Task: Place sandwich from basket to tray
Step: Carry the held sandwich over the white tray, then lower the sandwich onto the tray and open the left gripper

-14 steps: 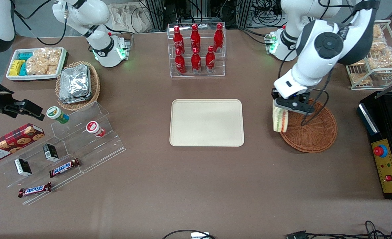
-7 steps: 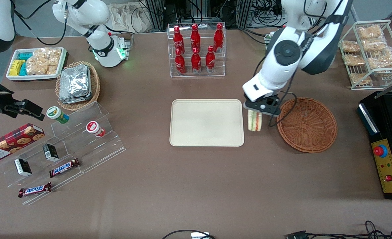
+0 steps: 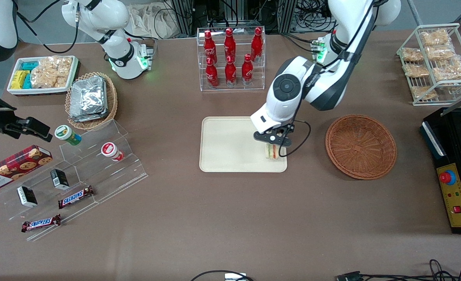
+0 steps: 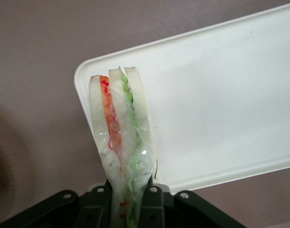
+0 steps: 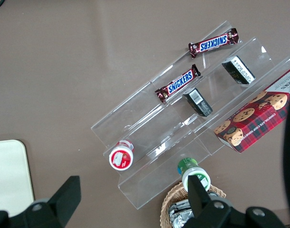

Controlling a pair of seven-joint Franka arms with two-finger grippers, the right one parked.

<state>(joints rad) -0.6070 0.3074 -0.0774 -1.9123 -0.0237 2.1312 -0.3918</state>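
Gripper (image 3: pixel 272 143) is covering the sandwich's (image 3: pixel 271 151) upper part; wrist view's edge is cutting off the tray (image 4: pixel 221 95).

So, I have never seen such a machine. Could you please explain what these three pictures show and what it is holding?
These are two white robot arms at a brown table. One picture looks at them from the front; the other two come from cameras on the arms' wrists. The working arm's gripper is shut on a sandwich and holds it over the corner of a cream tray; its wrist camera shows the sandwich edge-on above that tray. The round brown basket beside the tray has nothing in it. Also on the table are red bottles in a clear rack, chocolate bars and a basket of foil packets.
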